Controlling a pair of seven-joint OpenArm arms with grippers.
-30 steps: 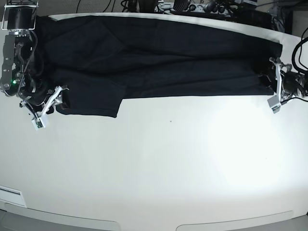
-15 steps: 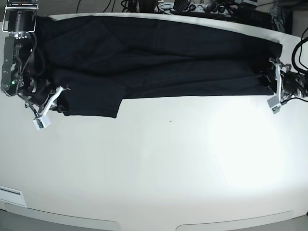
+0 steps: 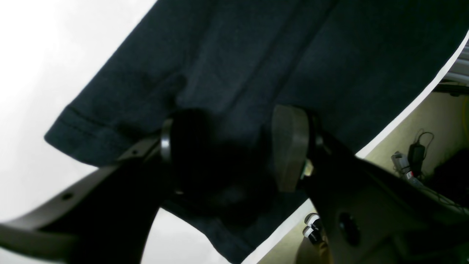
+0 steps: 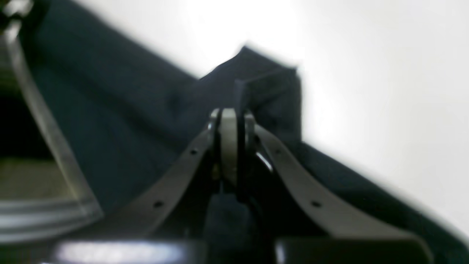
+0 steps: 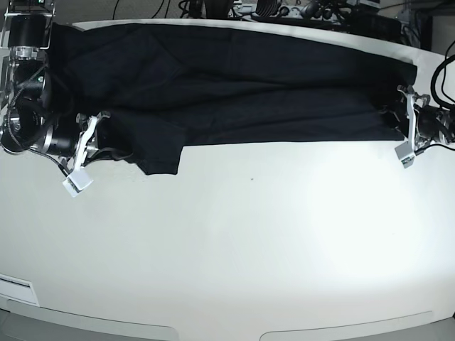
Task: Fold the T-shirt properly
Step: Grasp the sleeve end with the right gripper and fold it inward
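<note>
The black T-shirt [image 5: 242,85] lies spread in a long band across the far side of the white table [image 5: 249,234]. My right gripper [image 5: 96,135], at the base view's left, is shut on a fold of the shirt's sleeve end. The right wrist view shows its jaws [image 4: 231,121] pressed together on raised black cloth [image 4: 263,84]. My left gripper [image 5: 402,121], at the base view's right, is open. In the left wrist view it [image 3: 231,150] hovers over the shirt [image 3: 256,55], both pads inside its edges.
Cables and equipment [image 5: 298,11] lie beyond the table's far edge. In the left wrist view the table edge [image 3: 403,106] runs close to the gripper, with a charger and cables [image 3: 414,154] on the floor below. The near half of the table is bare white surface.
My right gripper has moved rightward, inward along the table, and has closed on the sleeve end. The left gripper has stayed in place.
</note>
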